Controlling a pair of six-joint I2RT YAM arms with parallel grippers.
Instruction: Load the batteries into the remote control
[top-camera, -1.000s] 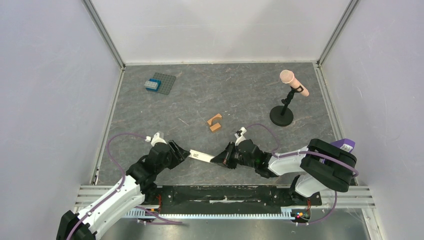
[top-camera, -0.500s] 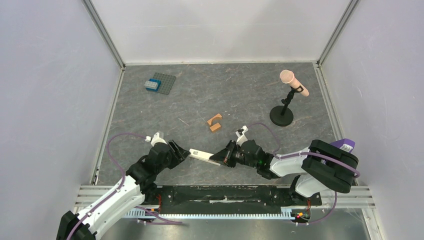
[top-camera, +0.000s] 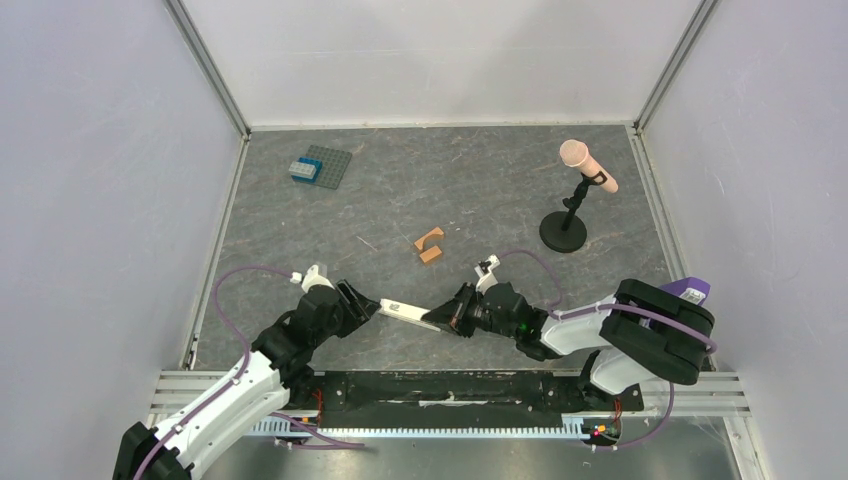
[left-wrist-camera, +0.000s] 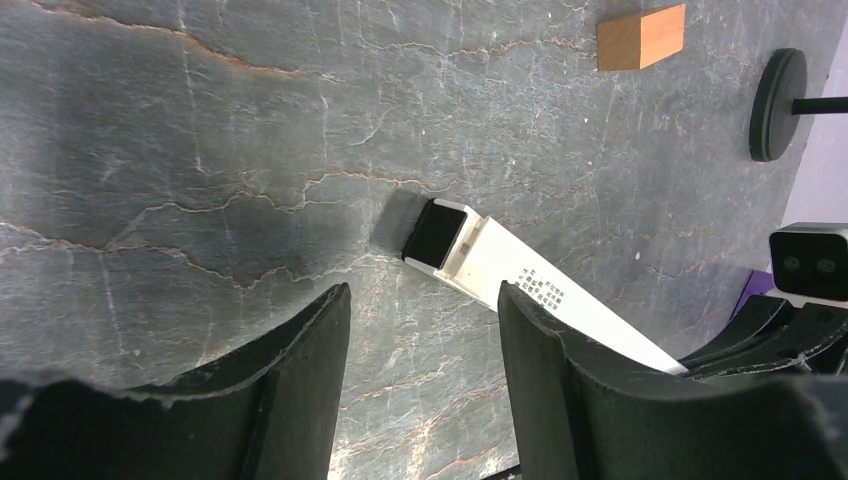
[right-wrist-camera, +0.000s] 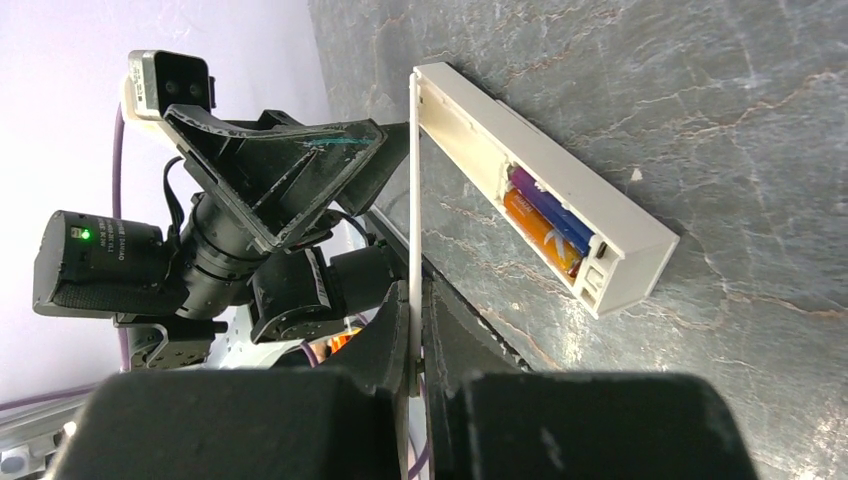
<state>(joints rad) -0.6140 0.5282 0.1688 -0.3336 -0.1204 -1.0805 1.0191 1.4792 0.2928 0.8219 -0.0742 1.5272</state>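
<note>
Evidently the loading proper is done: the orange battery (right-wrist-camera: 540, 228) and the blue battery (right-wrist-camera: 552, 206) lie side by side in the recess at the right end of the remote control (top-camera: 404, 311). The slim cream plastic bar rests on the grey veined table (top-camera: 480, 190), near the front, between the arms. The right gripper (right-wrist-camera: 418, 330) pinches a thin, stiff white panel (right-wrist-camera: 413, 180) on edge, probably the battery cover. Fitting it calls for square alignment over the recess. The left gripper (left-wrist-camera: 422, 292) stands spread and empty just beside the remote's left end.

Two batteries (right-wrist-camera: 540, 228), one remote control (left-wrist-camera: 560, 305), one cover (right-wrist-camera: 412, 200), two orange-brown blocks (top-camera: 431, 254), one microphone (top-camera: 585, 163), one studded plate (top-camera: 331, 166), one blue brick (top-camera: 304, 169).
</note>
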